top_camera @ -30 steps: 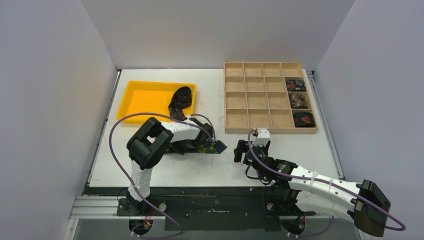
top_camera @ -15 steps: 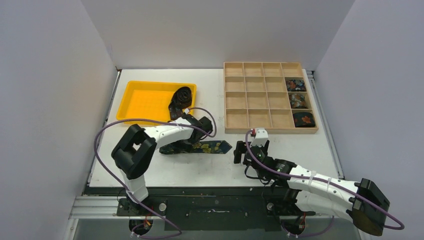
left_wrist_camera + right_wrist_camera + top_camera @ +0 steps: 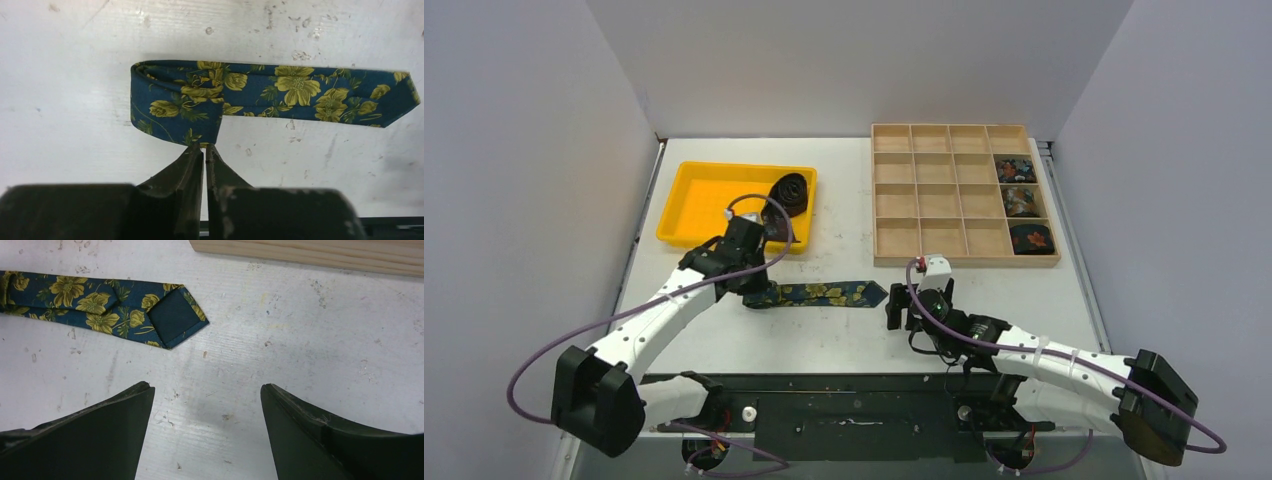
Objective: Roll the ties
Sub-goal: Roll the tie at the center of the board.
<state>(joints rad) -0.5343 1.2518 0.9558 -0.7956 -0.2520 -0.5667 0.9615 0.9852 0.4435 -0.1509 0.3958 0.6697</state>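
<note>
A navy tie [image 3: 824, 293] with yellow flowers lies flat across the table, its left end folded back on itself [image 3: 170, 102] and its pointed tip [image 3: 175, 315] to the right. My left gripper [image 3: 759, 288] is at that folded end, with its jaws [image 3: 205, 146] pressed together above the lower corner of the fold. My right gripper [image 3: 902, 308] stands open [image 3: 206, 386] over bare table just right of the tip, touching nothing. A black tie [image 3: 789, 192] is coiled in the yellow tray [image 3: 699, 200].
A wooden grid box [image 3: 924, 200] stands at the back right, with three rolled ties [image 3: 1014, 168] in its right column. Its near wall [image 3: 300, 250] lies just beyond my right gripper. The tray is behind my left arm.
My left arm has swung out and its gripper has risen and turned, closing. The tie now lies stretched flat. My right gripper has barely moved.
</note>
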